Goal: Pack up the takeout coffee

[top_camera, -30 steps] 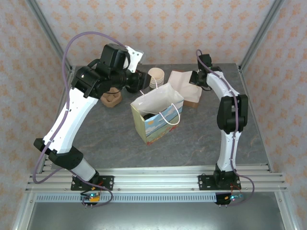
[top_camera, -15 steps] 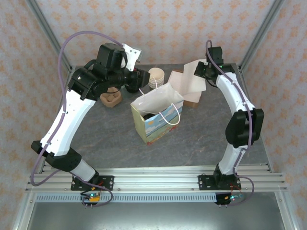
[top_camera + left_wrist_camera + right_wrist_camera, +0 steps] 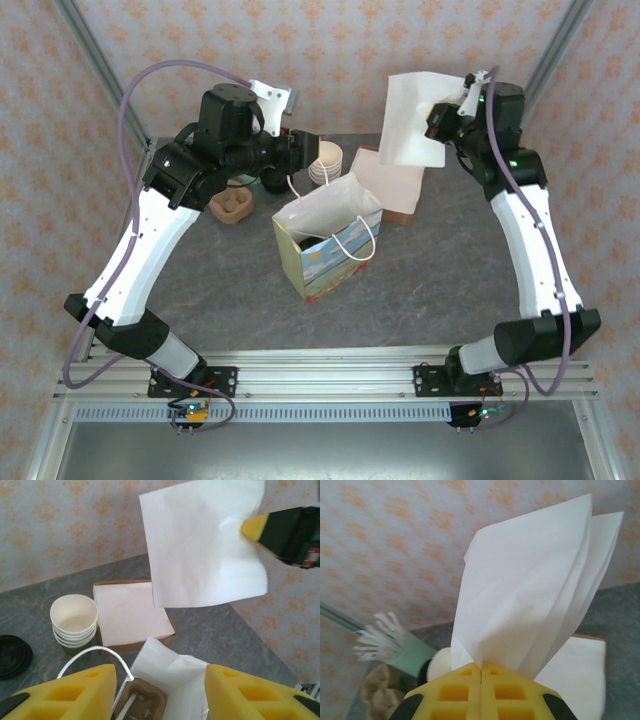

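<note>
Now: coffee (image 3: pixel 12 655) lies left of the left pincer (image 3: pixel 159 682).
Jaws apart and empty over the bag (image 3: pixel 330 262), it is nearer; coffee stands on the bench (image 3: pixel 210 630) beside the cups (image 3: pixel 74 625). Right pincer (image 3: pixel 481 670) clamps a napkin (image 3: pixel 530 590) aloft.

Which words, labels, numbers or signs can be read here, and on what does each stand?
No text can be read.
On the paper bag: a coloured picture, no legible letters.
On the dark housing beside the napkin: a red and white mark, too blurred to read.
</note>
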